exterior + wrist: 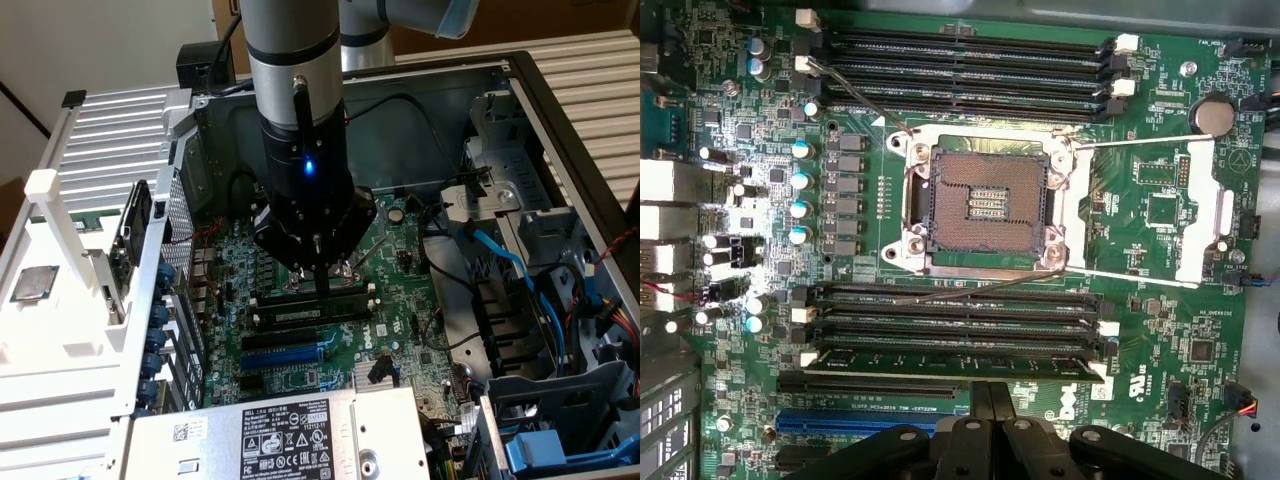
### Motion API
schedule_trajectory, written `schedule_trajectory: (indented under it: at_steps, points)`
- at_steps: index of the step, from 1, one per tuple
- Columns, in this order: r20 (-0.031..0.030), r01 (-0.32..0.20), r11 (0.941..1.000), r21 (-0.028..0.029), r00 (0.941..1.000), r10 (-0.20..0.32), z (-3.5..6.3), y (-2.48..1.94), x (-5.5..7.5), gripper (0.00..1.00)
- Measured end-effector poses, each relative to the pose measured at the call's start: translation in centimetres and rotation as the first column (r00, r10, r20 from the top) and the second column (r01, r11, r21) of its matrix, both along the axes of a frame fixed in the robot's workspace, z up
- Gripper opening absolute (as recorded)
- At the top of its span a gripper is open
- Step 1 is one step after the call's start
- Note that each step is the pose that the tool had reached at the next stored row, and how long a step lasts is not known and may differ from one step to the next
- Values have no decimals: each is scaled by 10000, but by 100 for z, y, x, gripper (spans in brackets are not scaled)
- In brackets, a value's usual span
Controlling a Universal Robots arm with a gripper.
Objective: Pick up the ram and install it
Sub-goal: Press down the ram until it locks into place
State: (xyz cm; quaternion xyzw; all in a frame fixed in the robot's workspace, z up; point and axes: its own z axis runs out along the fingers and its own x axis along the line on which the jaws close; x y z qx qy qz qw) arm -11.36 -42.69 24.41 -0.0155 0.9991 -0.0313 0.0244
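Ram [955,362], a long thin stick with dark chips along its face, sits edge-up in the outermost of four black slots just beside the end effector [990,400]. In the exterior view the ram [310,312] shows a pale label strip along its length, lying across the green motherboard [400,300]. The end effector [323,290] is clenched, its narrow black fingers [980,395] pressed together and standing right at the stick's top edge; whether they touch it I cannot tell. A blue slot [860,420] runs parallel just beyond. Farther in, the square metal CPU socket [980,205] lies bare, its grid of pins framed by shiny brackets, with a second bank of empty slots [965,75] on its far side. The board lies inside an open grey steel case [520,110] with blue cables [500,260] at the exterior view's right and a labelled power supply [290,440] near the front.
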Motion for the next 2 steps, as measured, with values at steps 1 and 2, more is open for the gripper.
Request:
schedule_trajectory:
  at_steps: [1, 2]
  points:
    - [0, 0, 10000, 0, 10000, 0, 0, 0, 0, 10]
    - [0, 0, 10000, 0, 10000, 0, 0, 0, 0, 10]
